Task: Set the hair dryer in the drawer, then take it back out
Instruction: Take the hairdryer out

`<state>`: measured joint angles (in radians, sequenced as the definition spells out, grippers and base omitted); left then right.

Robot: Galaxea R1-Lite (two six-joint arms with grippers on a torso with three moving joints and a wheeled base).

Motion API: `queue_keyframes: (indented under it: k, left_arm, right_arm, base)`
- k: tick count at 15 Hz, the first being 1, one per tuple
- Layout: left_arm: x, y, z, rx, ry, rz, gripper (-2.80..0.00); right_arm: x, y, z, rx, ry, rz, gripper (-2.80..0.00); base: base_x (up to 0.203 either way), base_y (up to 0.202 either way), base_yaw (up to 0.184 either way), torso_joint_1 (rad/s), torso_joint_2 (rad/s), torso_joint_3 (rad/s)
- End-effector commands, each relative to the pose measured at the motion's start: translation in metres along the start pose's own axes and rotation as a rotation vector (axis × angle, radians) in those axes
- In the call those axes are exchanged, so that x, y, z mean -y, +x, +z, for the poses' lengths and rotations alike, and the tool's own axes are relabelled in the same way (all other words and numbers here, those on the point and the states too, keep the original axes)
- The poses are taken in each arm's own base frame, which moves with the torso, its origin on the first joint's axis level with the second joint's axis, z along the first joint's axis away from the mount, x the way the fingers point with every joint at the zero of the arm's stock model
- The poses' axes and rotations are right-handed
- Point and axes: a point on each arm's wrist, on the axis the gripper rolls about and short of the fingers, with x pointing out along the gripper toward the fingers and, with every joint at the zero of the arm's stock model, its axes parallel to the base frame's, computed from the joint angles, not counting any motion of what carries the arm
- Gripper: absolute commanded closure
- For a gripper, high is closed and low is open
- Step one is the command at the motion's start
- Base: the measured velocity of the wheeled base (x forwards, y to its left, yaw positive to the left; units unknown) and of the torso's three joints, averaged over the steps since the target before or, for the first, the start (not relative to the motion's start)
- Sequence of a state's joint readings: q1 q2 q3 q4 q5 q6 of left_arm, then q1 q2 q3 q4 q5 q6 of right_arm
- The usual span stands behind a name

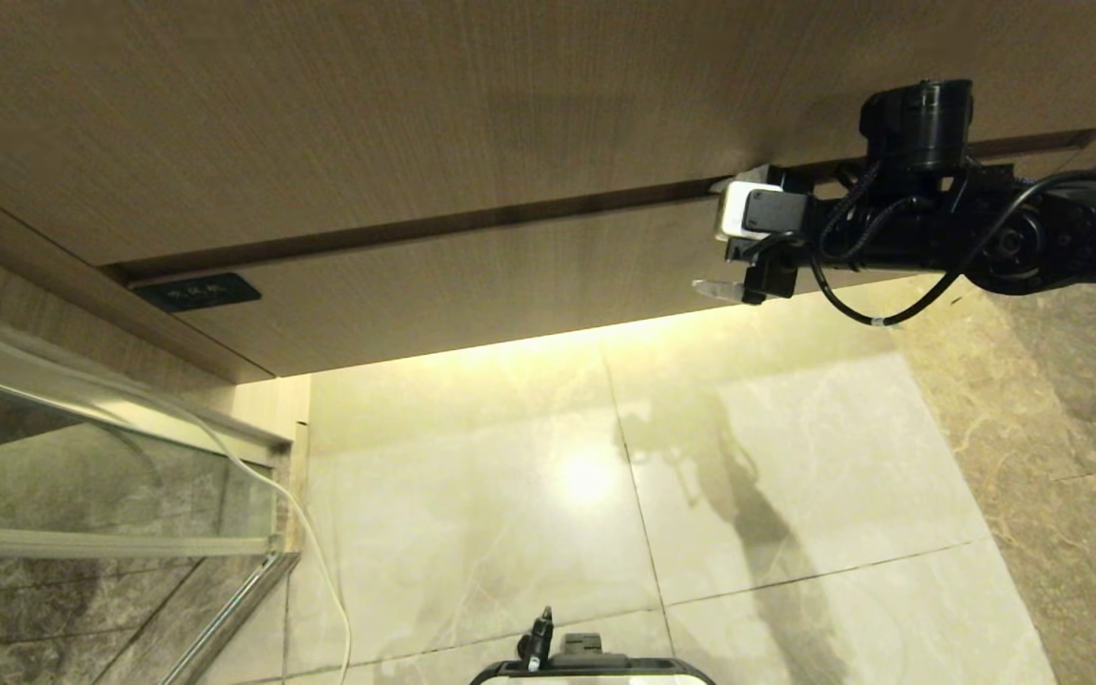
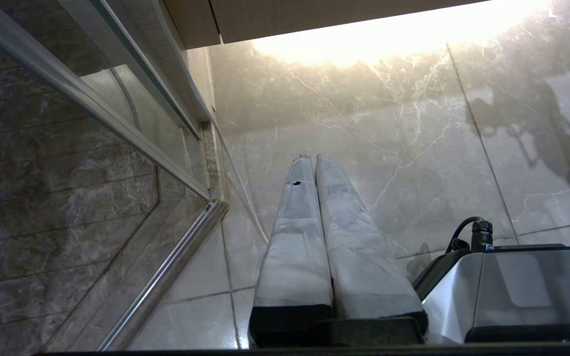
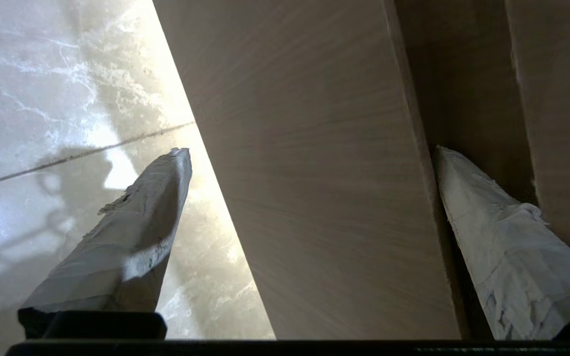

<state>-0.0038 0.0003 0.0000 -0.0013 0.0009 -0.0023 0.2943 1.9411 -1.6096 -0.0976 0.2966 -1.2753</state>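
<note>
- Shiny pale marble floor tiles [image 1: 510,495] fill the lower middle of the head view, with a bright yellow glow under the wooden cabinet.
- The drawer [image 1: 472,276] is a wide, flat, tan wood front with fine grain and a small dark label plate [image 1: 198,292] at its left end. It looks pushed in.
- No hair dryer shows in any view.
- The right gripper [image 1: 724,233], at the upper right, has its wrapped fingers [image 3: 131,232] spread wide around the drawer front, one in the dark gap above it.
- The left gripper [image 2: 312,160] hangs over the floor, fingers pressed together, holding nothing.
- A glass door [image 1: 82,476] with a metal frame stands at the lower left.
</note>
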Motion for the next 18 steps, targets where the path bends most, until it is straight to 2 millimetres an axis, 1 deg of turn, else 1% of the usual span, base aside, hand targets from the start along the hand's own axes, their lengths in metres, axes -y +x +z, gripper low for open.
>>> queue_keyframes:
  k: [1, 4, 6, 9, 11, 12, 14, 15, 16, 18]
  left_arm:
    - [0.000, 0.000, 0.000, -0.001, -0.001, 0.001, 0.00]
    - [0.000, 0.000, 0.000, -0.001, -0.001, 0.001, 0.00]
    - [0.000, 0.000, 0.000, -0.001, -0.001, 0.001, 0.00]
    - [0.000, 0.000, 0.000, -0.001, -0.001, 0.001, 0.00]
    - [0.000, 0.000, 0.000, 0.001, -0.001, 0.001, 0.00]
    - [0.000, 0.000, 0.000, -0.001, -0.001, 0.001, 0.00]
    - [0.000, 0.000, 0.000, 0.001, -0.001, 0.001, 0.00]
    - [0.000, 0.000, 0.000, -0.001, -0.001, 0.001, 0.00]
    - [0.000, 0.000, 0.000, -0.001, -0.001, 0.001, 0.00]
    - [0.000, 0.000, 0.000, -0.001, -0.001, 0.001, 0.00]
  right_arm:
    - [-0.007, -0.002, -0.004, -0.024, 0.019, 0.072, -2.80]
    - [-0.019, -0.012, -0.011, -0.088, 0.081, 0.231, -2.80]
    - [-0.020, -0.022, -0.010, -0.114, 0.129, 0.268, -2.80]
    - [-0.020, -0.028, -0.009, -0.197, 0.190, 0.249, -2.80]
    - [-0.018, -0.033, -0.006, -0.201, 0.210, 0.245, -2.80]
    - [-0.013, -0.037, -0.004, -0.187, 0.197, 0.225, -2.80]
    - [-0.009, -0.051, 0.002, -0.175, 0.181, 0.203, -2.80]
    - [-0.011, -0.056, 0.003, -0.175, 0.177, 0.204, -2.80]
    - [-0.015, -0.067, 0.006, -0.172, 0.162, 0.205, -2.80]
    - [-0.022, -0.078, 0.010, -0.144, 0.094, 0.164, -2.80]
  base:
    - [0.000, 0.000, 0.000, 0.000, 0.00, 0.000]
    - [0.000, 0.000, 0.000, 0.000, 0.00, 0.000]
    - [0.000, 0.000, 0.000, 0.000, 0.00, 0.000]
    - [0.000, 0.000, 0.000, 0.000, 0.00, 0.000]
    - [0.000, 0.000, 0.000, 0.000, 0.00, 0.000]
    - [0.000, 0.000, 0.000, 0.000, 0.00, 0.000]
    - [0.000, 0.000, 0.000, 0.000, 0.00, 0.000]
    - [0.000, 0.000, 0.000, 0.000, 0.00, 0.000]
    - [0.000, 0.000, 0.000, 0.000, 0.00, 0.000]
    - [0.000, 0.000, 0.000, 0.000, 0.00, 0.000]
